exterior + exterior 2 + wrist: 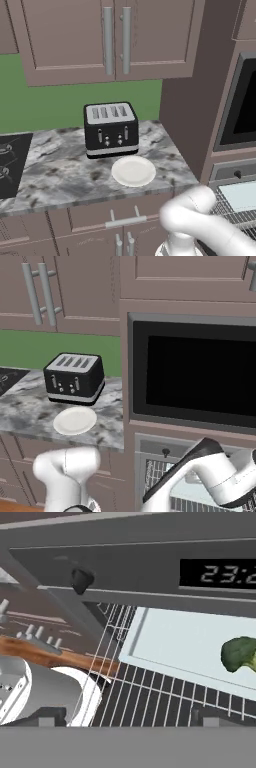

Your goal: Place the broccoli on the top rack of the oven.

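Gripper [122,717] fingertips sit low in our hand view, spread apart with nothing between them. We see the small green broccoli floret [240,654] lying on a pale flat tray [175,642] atop the silvery wire top rack [150,697] inside the grey-strip oven [130,567]. We judge placement done; only backing the arm out remains.

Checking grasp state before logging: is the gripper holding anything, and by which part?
Nothing is held. In the hand view the small green broccoli floret lies on a pale flat tray above the silvery wire top rack, apart from the open gripper.
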You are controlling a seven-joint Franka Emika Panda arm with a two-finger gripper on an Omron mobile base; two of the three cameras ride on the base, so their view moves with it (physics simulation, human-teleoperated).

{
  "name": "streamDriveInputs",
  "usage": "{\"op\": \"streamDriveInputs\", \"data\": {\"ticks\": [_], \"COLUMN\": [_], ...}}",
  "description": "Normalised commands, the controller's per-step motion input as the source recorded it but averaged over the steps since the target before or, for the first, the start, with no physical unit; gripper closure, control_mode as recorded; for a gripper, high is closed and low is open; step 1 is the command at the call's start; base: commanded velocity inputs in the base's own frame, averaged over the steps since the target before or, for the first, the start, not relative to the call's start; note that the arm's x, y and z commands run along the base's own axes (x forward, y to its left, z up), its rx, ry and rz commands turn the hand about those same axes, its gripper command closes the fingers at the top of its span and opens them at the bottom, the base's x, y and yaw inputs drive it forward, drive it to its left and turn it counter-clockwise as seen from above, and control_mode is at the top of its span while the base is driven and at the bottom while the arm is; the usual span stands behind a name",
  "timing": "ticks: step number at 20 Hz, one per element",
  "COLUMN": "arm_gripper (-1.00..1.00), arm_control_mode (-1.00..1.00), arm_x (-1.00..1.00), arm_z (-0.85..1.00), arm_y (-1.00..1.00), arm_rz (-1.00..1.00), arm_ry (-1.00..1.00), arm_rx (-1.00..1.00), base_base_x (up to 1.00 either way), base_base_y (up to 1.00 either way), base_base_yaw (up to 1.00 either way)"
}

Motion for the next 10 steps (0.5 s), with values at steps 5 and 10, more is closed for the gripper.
{"op": "streamDriveInputs", "data": {"ticks": [5, 10], "arm_gripper": [-1.00, -1.00], "arm_control_mode": [-1.00, -1.00], "arm_x": [-0.58, -0.49], "arm_z": [0.50, 0.48], "arm_y": [1.00, 1.00], "arm_rz": [-0.04, -0.13], "arm_ry": [-0.01, -0.01], "arm_rx": [-0.30, -0.34], "base_base_x": [0.00, 0.00], "base_base_y": [0.00, 0.00], "base_base_yaw": [0.00, 0.00]}}
